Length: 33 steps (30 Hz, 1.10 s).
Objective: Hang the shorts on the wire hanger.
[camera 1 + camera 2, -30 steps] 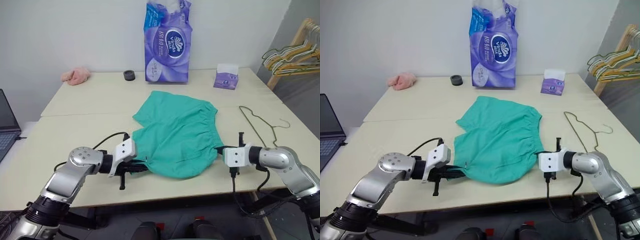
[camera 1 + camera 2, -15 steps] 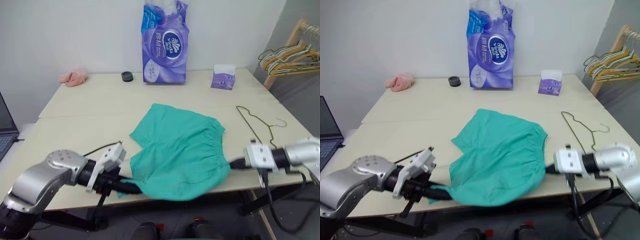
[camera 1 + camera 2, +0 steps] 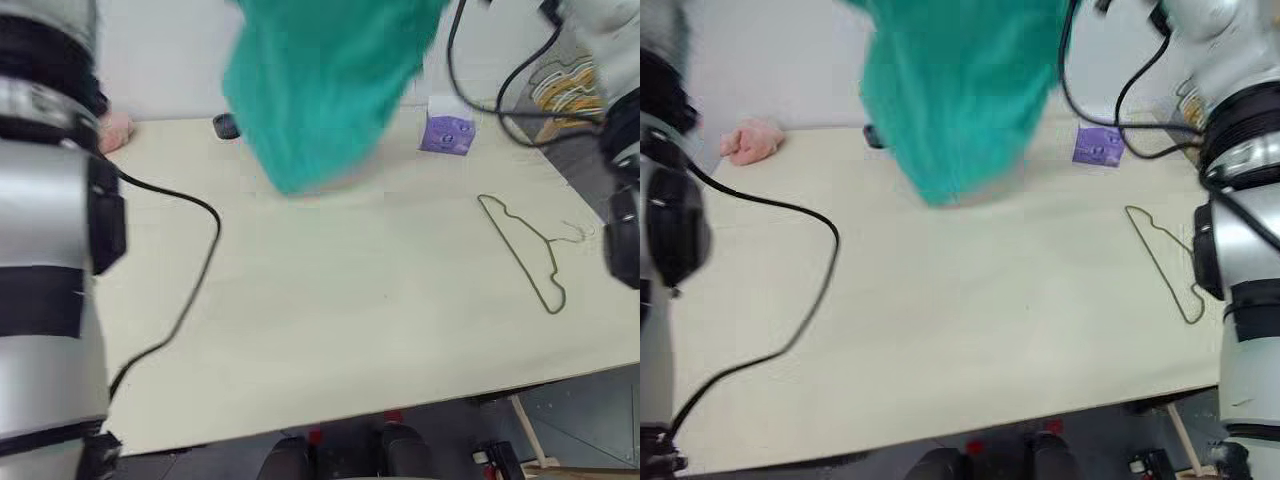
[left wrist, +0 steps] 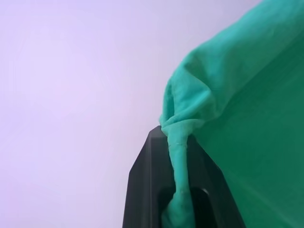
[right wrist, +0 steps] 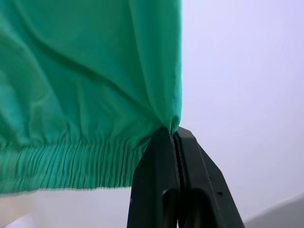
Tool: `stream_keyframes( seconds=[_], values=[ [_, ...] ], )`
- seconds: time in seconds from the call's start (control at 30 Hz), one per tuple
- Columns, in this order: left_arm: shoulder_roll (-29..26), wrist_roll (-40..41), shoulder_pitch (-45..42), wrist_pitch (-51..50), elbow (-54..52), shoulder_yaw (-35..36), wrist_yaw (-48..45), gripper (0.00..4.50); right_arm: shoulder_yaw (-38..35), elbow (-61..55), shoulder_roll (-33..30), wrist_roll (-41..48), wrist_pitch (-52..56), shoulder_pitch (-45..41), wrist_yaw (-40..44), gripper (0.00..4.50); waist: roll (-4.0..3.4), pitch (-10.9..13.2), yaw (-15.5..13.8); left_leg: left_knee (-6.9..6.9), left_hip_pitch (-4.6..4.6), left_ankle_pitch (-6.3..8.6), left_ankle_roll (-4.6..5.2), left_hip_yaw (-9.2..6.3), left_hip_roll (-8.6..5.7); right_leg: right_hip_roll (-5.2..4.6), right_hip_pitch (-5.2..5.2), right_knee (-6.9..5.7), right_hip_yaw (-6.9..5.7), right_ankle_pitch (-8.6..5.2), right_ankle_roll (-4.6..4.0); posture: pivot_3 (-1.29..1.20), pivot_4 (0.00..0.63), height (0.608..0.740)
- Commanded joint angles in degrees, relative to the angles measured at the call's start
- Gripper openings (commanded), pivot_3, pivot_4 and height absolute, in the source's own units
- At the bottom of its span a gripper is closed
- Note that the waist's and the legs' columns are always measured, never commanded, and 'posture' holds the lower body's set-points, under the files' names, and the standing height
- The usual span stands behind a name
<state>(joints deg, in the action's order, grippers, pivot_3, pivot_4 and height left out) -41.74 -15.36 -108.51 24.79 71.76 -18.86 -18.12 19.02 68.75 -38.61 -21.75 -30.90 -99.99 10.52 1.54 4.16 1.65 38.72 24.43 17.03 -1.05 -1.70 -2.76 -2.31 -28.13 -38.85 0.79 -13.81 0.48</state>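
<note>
The teal-green shorts [image 3: 320, 85] hang in the air above the far half of the table, held up from both sides, their top edge out of frame. In the left wrist view my left gripper [image 4: 179, 142] is shut on a bunched edge of the shorts [image 4: 247, 118]. In the right wrist view my right gripper [image 5: 173, 135] is shut on the shorts [image 5: 85, 85] next to the gathered waistband. The wire hanger [image 3: 527, 250] lies flat on the table at the right, well below and to the right of the shorts.
A small purple tissue box [image 3: 446, 132] stands at the back right of the beige table [image 3: 330, 320]. A pink cloth lump [image 3: 750, 140] and a small dark ring [image 3: 227, 126] sit at the back left. Bunched hangers [image 3: 560, 92] hang off the table's right. A black cable [image 3: 180, 290] loops over the table's left.
Both arms have swung up and lifted the shorts off the table into the air. The camera view has shifted. The wire hanger has stayed where it lay.
</note>
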Motion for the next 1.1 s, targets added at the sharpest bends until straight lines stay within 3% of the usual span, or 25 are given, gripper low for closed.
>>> stream_keyframes(
  seconds=[0.03, 0.13, 0.2, 0.27, 0.4, 0.47, 0.57, 0.73, 0.87, 1.1],
  values=[
    [-3.54, -5.59, 2.7, 7.3, 0.65, -2.16, -2.5, 0.0, -2.33, -2.79, -2.87, 0.83, -8.42, 6.43, 0.41, 0.03, -0.07, -0.11, 0.04, -0.1, -0.39, 0.03, -0.01, -0.01, -0.15, -0.09, 0.35, 0.14, 0.08, -0.01, 0.02, 0.03, 0.029, 0.74],
    [-4.11, -3.7, 10.11, 8.16, 0.42, -0.6, -13.51, 0.0, -3.94, -6.59, -2.38, 4.42, -10.42, 16.36, 7.41, 0.03, -0.11, -0.14, 0.32, -1.1, -1.05, 0.54, 0.92, 0.09, -0.36, -0.19, 1.08, 1.29, 0.16, -0.45, 0.75, 0.03, 0.032, 0.74],
    [-4.12, -0.11, 19.13, 6.97, -0.89, 0.98, -25.96, 0.0, -4.35, -11.62, -1.25, 8.27, -10.08, 26.74, 14.33, 0.03, -0.11, -0.13, 0.44, -0.65, -1.05, 0.5, 1.01, 0.27, -0.38, -0.22, 1.18, 0.82, 0.18, -0.44, 0.94, 0.03, 0.037, 0.74],
    [-4.01, 4.49, 28.8, 2.76, -4.58, 2.9, -37.97, 0.0, -3.97, -18.79, -0.57, 11.23, -8.16, 36.73, 20.37, 0.03, -0.27, 0.05, 0.55, -0.51, -1.79, 0.27, 1.39, 0.26, -0.37, -0.21, 2.08, 0.84, 0.16, -0.2, 1.14, 0.04, 0.04, 0.74],
    [-6.78, 16.09, 58.78, -13.99, -28.65, 4.51, -57.18, 0.0, -3.17, -35.66, -0.6, 14.73, -1.88, 54.49, 28.91, 0.03, -0.58, 0.1, 1.39, 0.24, -2.38, 0.25, 1.74, 0.26, -0.3, 0.04, 2.59, -0.03, 0.31, 0.03, 1.16, 0.04, 0.045, 0.74],
    [-9.38, 17.79, 69.38, -20.45, -40.3, 4.77, -59.95, 0.0, -3.9, -41.61, -0.92, 15.4, 1.32, 58.95, 31.0, 0.03, -0.55, 0.15, 1.89, 0.33, -2.84, 0.32, 1.86, 0.29, -0.15, 0.01, 2.94, -0.19, 0.52, 0.11, 1.04, 0.04, 0.045, 0.74],
    [-12.46, 22.47, 83.08, -32.9, -57.3, 6.27, -62.56, 0.0, -4.76, -52.19, -3.96, 19.24, 7.63, 65.89, 37.94, 0.03, -0.48, 0.17, 1.29, 0.71, -2.68, 0.32, 1.82, 0.19, 0.28, 0.38, 2.88, -0.17, 0.31, 0.42, 0.84, 0.04, 0.047, 0.74],
    [-17.2, 29.22, 92.5, -45.54, -75.6, 7.12, -65.74, 0.0, -4.77, -71.16, -14.73, 29.26, 18.56, 77.49, 53.08, 0.03, -0.53, 0.13, -1.61, 1.16, -2.76, 0.48, 1.87, 0.0, 0.33, 0.47, 3.29, -0.06, 0.12, 0.38, 0.82, 0.03, 0.047, 0.74],
    [-20.02, 32.28, 96.75, -49.62, -83.09, 7.09, -68.01, 0.0, -6.57, -78.6, -19.46, 30.56, 23.28, 83.09, 55.63, 0.03, -0.59, 0.19, -2.24, 1.11, -3.94, 0.67, 2.05, 0.03, 0.34, 0.48, 4.62, 0.37, 0.08, 0.06, 0.98, 0.02, 0.048, 0.74],
    [-19.75, 32.78, 98.43, -51.35, -85.31, 6.73, -67.33, 0.0, -8.89, -84.38, -21.44, 29.2, 28.19, 89.08, 55.94, 0.03, -0.58, 0.18, -2.18, 1.08, -4.24, 0.75, 2.03, 0.1, 0.4, 0.51, 4.9, 0.43, 0.09, -0.13, 1.11, 0.0, 0.05, 0.74]
  ],
)
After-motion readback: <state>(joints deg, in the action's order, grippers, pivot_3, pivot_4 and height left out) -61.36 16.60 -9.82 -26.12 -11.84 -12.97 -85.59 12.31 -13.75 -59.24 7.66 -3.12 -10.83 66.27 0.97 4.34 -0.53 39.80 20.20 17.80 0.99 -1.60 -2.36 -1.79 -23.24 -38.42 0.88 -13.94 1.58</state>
